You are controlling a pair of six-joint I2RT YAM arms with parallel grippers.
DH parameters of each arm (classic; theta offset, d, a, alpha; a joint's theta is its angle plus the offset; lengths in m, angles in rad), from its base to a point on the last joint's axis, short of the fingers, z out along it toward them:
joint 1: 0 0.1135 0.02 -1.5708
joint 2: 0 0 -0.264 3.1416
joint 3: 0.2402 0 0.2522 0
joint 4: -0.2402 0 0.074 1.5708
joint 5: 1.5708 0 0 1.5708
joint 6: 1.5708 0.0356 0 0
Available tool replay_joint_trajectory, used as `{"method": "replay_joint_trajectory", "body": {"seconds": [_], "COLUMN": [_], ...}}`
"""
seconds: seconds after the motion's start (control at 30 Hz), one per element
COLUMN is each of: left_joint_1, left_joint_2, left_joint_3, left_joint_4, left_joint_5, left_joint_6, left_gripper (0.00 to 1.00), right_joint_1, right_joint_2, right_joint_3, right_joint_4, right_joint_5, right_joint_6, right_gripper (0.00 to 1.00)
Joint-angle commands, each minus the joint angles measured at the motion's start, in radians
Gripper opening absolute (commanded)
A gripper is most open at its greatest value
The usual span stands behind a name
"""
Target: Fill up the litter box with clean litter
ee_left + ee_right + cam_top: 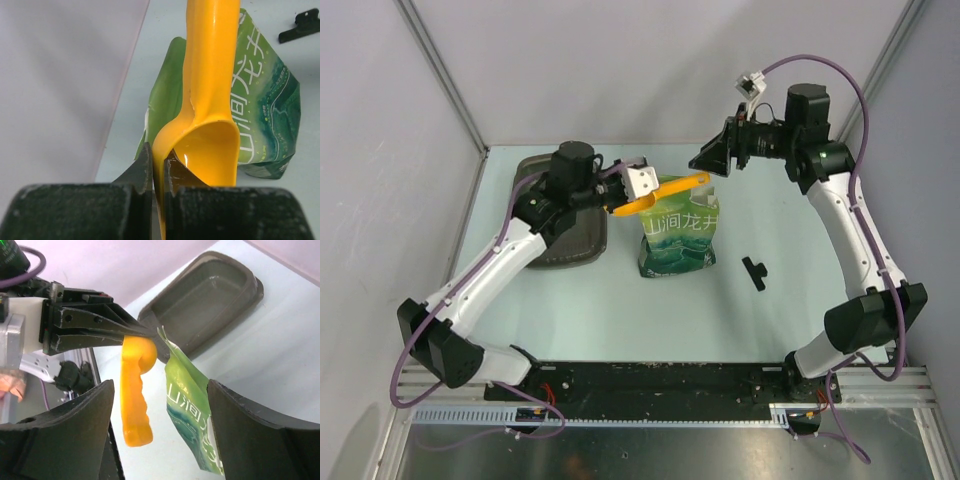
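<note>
Edges/room: litter box [582, 242] sits at the back-left of the counter [770, 220], close to the left enclosure wall. Its rim is raised all round, and the right wrist view shows a dark plastic floor inside [210, 295]. Green pouch [680, 240] stands just right of it, a narrow strip of counter between. Open counter lies right of and in front of the pouch, apart from a small black clip [755, 272].

Left arm: reaches forward over the litter box. Left gripper [620, 207] is pressed together, pinching the bowl rim of the orange scoop [670, 190].

Right arm: elbow high, wrist turned back toward the left. Right gripper [712, 160] is spread wide, its fingers either side of the scoop handle and apart from it.

Axes: scoop runs left to right above the pouch top, with the bowl left and the handle end right. Litter box long axis appears roughly front to back, though the arm hides much of it.
</note>
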Motion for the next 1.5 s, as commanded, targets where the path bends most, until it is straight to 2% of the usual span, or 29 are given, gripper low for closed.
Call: {"method": "replay_joint_trajectory", "body": {"seconds": [0.0,0.17,0.4,0.6,0.77,1.03,1.17,1.47], "left_joint_1": [0.022,0.025,0.036,0.035,0.036,0.035,0.035,0.035], "left_joint_2": [0.008,0.023,0.077,0.125,0.142,0.155,0.166,0.174], "left_joint_3": [0.070,0.091,0.154,0.200,0.211,0.222,0.228,0.237], "left_joint_4": [0.018,0.018,0.019,0.019,0.018,0.019,0.018,0.019], "left_joint_5": [0.029,0.046,0.075,0.104,0.118,0.130,0.133,0.154], "left_joint_6": [-0.227,-0.262,-0.296,-0.285,-0.287,-0.290,-0.287,-0.282], "left_gripper": [0.00,0.00,0.00,0.00,0.00,0.00,0.00,0.00], "right_joint_1": [-0.007,0.000,0.021,0.036,0.039,0.050,0.058,0.059], "right_joint_2": [-0.064,-0.015,-0.037,-0.047,-0.049,-0.044,-0.037,-0.029], "right_joint_3": [-0.072,-0.048,-0.088,-0.102,-0.112,-0.123,-0.121,-0.120], "right_joint_4": [0.252,0.207,0.227,0.168,0.180,0.189,0.194,0.226], "right_joint_5": [-0.028,-0.068,-0.092,-0.057,-0.054,-0.054,-0.059,-0.048], "right_joint_6": [0.188,0.244,0.264,0.206,0.214,0.203,0.201,0.217], "right_gripper": [0.82,0.84,0.84,0.75,0.65,0.57,0.48,0.40]}}
